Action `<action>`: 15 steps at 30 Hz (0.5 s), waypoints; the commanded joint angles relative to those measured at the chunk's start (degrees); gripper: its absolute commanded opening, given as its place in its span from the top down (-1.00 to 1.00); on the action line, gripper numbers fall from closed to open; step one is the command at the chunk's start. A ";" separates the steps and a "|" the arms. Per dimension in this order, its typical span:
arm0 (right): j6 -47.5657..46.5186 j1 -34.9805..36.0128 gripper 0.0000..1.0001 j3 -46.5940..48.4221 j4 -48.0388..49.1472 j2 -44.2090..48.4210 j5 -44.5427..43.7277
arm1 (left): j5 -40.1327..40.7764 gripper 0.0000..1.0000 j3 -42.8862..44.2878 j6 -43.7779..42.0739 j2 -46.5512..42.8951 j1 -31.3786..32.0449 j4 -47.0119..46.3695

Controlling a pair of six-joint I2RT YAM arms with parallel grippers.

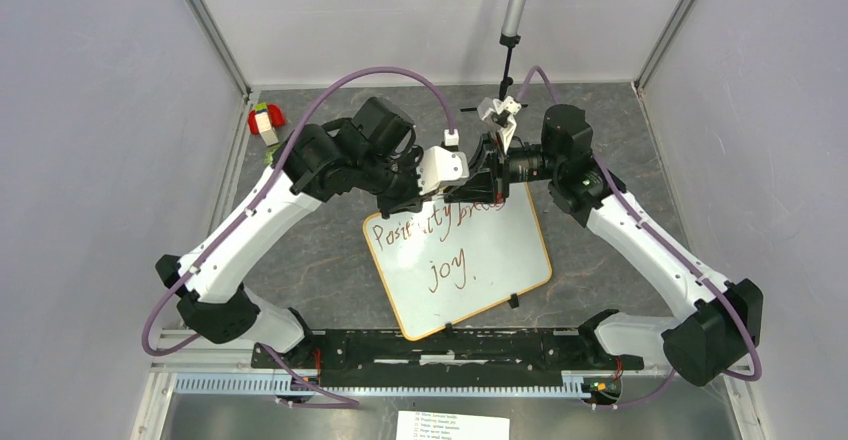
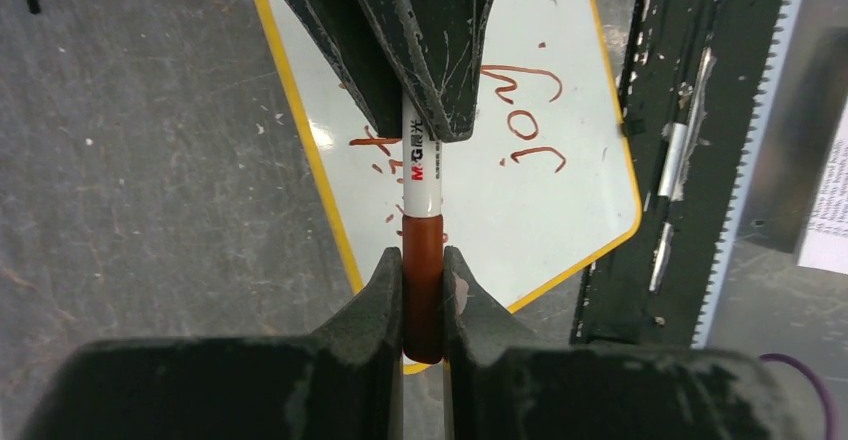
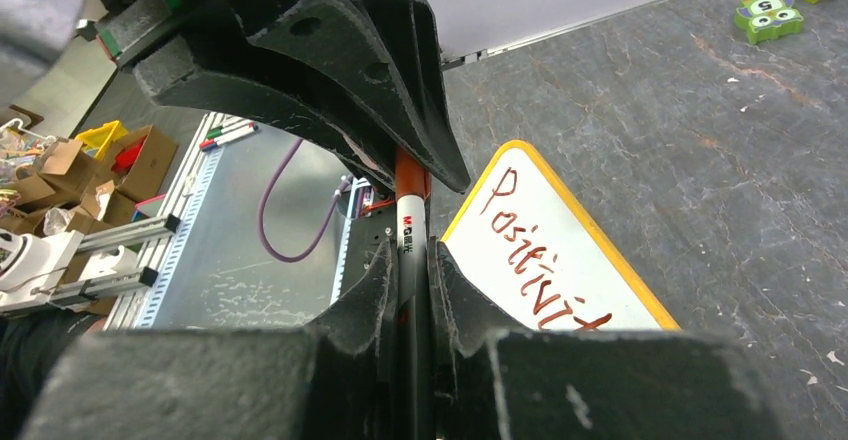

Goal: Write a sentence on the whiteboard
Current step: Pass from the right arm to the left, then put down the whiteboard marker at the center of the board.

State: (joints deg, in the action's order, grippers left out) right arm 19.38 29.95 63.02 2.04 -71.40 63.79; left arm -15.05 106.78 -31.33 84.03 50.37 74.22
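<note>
Sentence [image 1: 447, 273] 1st line partly hidden; paper sheet [image 1: 452, 425] cut off.

White shells and black joints are showing on the left arm [image 1: 245, 235] and right arm [image 1: 640, 240]; purple cables [image 1: 390, 70] are trailing alongside, and the black fingers [image 2: 375, 300] are looking scuffed.

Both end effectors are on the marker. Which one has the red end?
The left end effector: it clamps the red end of the marker, while the right end effector holds the white part.
</note>
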 commanded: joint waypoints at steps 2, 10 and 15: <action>-5.33 3.32 1.00 3.80 -1.88 -0.81 -1.74 | -14.57 0.95 1.94 6.71 0.92 1.16 -16.90; -5.46 -1.78 0.73 4.68 -4.76 0.64 -3.10 | -17.14 0.95 -3.41 8.87 -3.44 -9.58 -16.35; -4.77 -6.91 -0.05 9.60 -5.43 0.33 -4.08 | -16.11 0.95 -5.62 7.76 -4.38 -13.48 -14.22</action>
State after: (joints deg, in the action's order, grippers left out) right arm 14.90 26.50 66.92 -2.83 -71.31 61.41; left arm -29.41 102.15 -26.37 82.39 39.94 65.65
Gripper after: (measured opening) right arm 0.391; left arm 0.178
